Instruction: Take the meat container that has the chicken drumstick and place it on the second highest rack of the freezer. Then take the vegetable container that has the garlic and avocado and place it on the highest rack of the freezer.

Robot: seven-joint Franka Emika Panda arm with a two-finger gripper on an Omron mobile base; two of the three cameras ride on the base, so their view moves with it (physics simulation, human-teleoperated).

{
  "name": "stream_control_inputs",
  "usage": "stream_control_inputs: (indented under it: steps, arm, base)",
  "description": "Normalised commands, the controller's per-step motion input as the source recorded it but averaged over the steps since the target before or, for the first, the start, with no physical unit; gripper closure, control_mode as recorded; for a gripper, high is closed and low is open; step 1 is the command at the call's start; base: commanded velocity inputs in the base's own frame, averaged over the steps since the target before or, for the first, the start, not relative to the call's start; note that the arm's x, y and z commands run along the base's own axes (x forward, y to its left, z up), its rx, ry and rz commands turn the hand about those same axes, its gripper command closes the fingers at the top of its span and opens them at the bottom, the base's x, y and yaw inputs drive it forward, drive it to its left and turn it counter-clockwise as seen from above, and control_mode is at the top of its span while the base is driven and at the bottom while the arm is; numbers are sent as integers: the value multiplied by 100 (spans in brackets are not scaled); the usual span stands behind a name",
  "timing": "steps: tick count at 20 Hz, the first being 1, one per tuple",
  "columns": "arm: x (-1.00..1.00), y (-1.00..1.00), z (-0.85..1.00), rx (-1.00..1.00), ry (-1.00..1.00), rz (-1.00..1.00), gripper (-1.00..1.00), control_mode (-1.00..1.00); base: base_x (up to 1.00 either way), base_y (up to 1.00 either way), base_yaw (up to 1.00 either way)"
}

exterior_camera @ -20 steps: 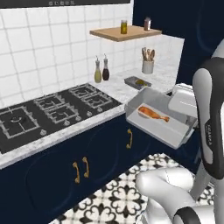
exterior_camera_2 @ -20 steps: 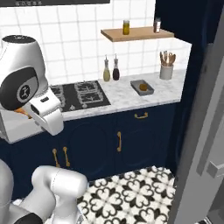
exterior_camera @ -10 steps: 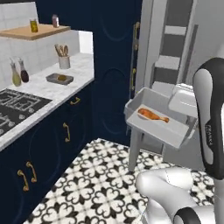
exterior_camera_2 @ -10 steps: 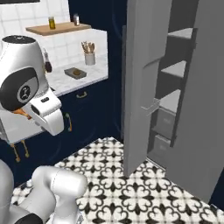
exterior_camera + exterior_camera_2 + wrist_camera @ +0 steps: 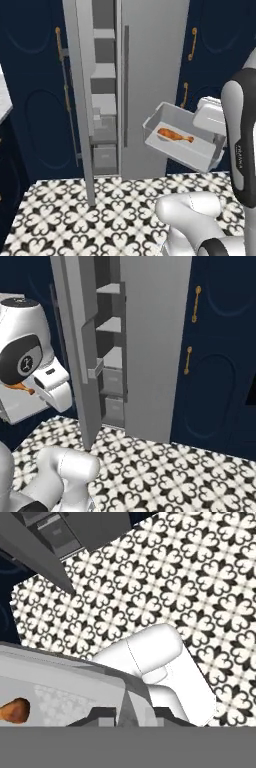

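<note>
My gripper is shut on the right rim of the meat container, a pale grey tray held level in the air. The chicken drumstick lies inside it, orange-brown and small. The freezer stands open to the left of the tray and further off. Its highest rack and second highest rack are flat light-grey shelves. In the hand view the tray's rim runs between my fingers, my gripper clamps it, and one end of the drumstick shows. The vegetable container is out of view.
The freezer's open door juts toward me, edge-on, down to the patterned tile floor. A third shelf and two drawers sit lower. A closed grey door and navy cabinets with gold handles lie to the right.
The whole picture has swung from the stove counter to the freezer, so the base has turned. The tray with the drumstick stays in my gripper, in the same place relative to the arm.
</note>
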Motion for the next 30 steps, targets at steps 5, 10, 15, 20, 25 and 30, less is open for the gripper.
stream_control_inputs:
  steps: [5, 10, 15, 20, 25, 30]
  arm:
    - [0, 0, 0, 0, 0, 0, 100, 100]
    - [0, 0, 0, 0, 0, 0, 100, 100]
    - [0, 0, 0, 0, 0, 0, 100, 100]
    - [0, 0, 0, 0, 0, 0, 100, 100]
    - [0, 0, 0, 0, 0, 0, 100, 100]
    - [0, 0, 0, 0, 0, 0, 100, 100]
  base:
    - [93, 23, -30]
    - [100, 6, 1]
    - [85, 0, 37]
    - [52, -12, 51]
    - [39, -35, 34]
    - [76, -31, 23]
